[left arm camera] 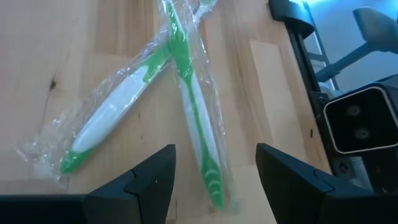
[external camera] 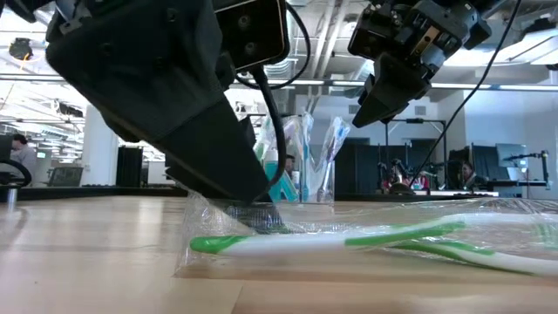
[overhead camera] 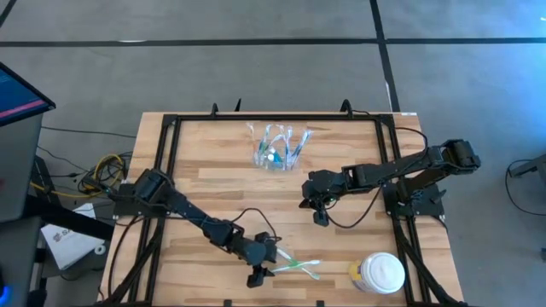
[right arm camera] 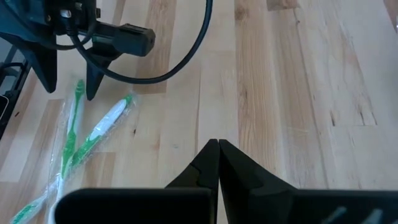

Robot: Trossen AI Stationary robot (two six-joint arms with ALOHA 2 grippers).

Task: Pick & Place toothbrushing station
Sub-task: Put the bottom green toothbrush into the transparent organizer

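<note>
Here, a wooden table (overhead camera: 213, 183) is seen, with wide bare wood in the middle. A white jar (overhead camera: 379, 273) is set near the front edge, right of two green and white toothbrushes (overhead camera: 294, 266) in clear wrap, crossed flat on the wood. A clear holder (overhead camera: 277, 147) with more brushes is placed near the back edge. The left gripper (overhead camera: 258, 275) is held at the wrapped brushes, fingers apart. The right gripper (overhead camera: 319, 217) is held above the middle, fingers together.
</note>
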